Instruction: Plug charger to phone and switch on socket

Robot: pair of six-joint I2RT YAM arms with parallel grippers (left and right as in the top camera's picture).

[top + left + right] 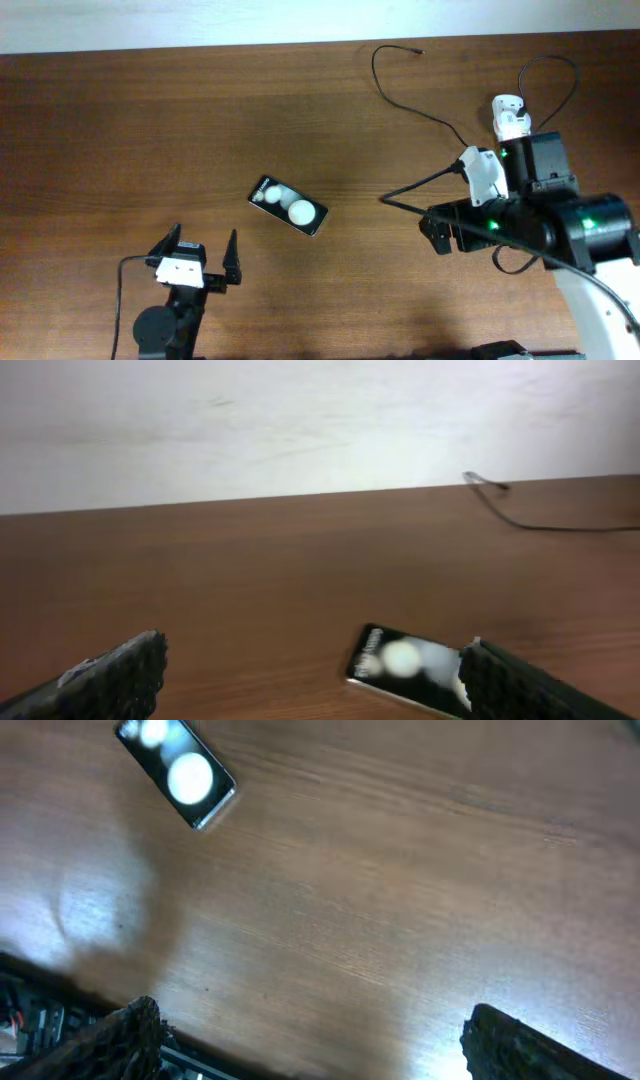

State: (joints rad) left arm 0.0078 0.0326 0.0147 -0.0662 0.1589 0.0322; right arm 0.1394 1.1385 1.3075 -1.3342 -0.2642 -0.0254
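The phone [288, 205] lies flat and slanted mid-table, with pale circles on its face. It shows in the left wrist view [405, 665] and in the right wrist view [175, 770]. The charger [400, 100] curls across the far right of the table, its plug tip free near the far edge; its end also shows in the left wrist view [500, 500]. A white piece [510, 115] by the right arm may be the socket, mostly hidden. My left gripper [200, 252] [315, 690] is open and empty, short of the phone. My right gripper [433, 230] [320, 1040] is open and empty, right of the phone.
The wooden table [150, 120] ends at a pale wall along the far edge. The right arm's body [560, 225] covers the right side of the table, with a thin black cable loop [560, 70] behind it.
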